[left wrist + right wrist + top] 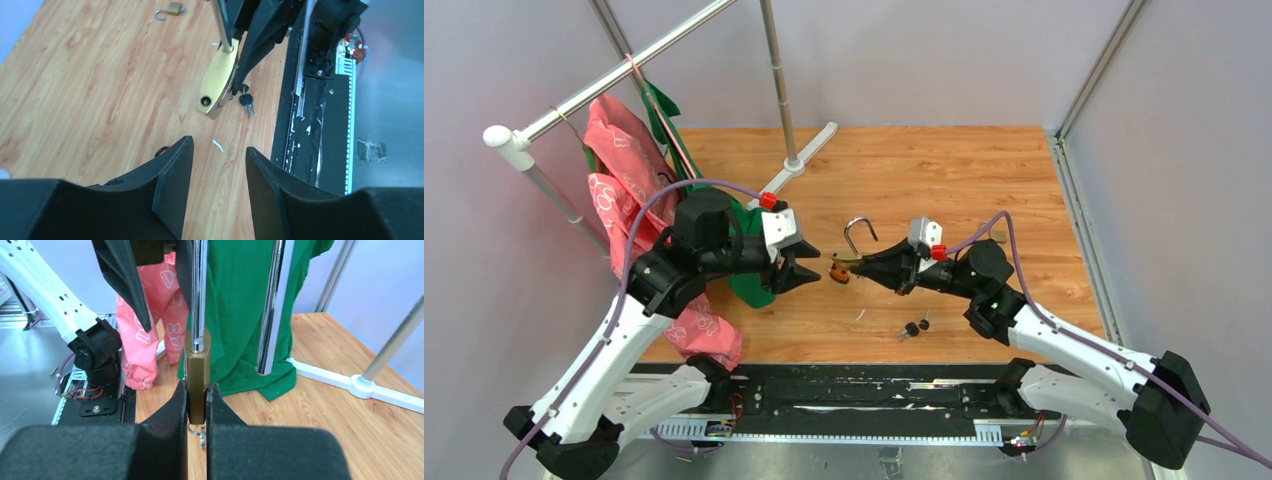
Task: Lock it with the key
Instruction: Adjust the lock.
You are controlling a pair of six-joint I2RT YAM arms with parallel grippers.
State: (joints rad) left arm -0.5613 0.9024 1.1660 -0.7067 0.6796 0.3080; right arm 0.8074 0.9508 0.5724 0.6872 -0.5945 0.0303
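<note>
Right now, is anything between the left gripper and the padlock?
Nothing visible. The open left gripper faces the padlock, which is clamped in the right gripper, across a bare gap. The black keys lie on the table beside that line. A small brown thing sits low by the left finger; I cannot tell what it is.

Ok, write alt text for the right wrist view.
The right hand clamps a brass padlock by its body, steel shackle pointing up. Behind hang a green garment and a pink garment, above a wooden table.
</note>
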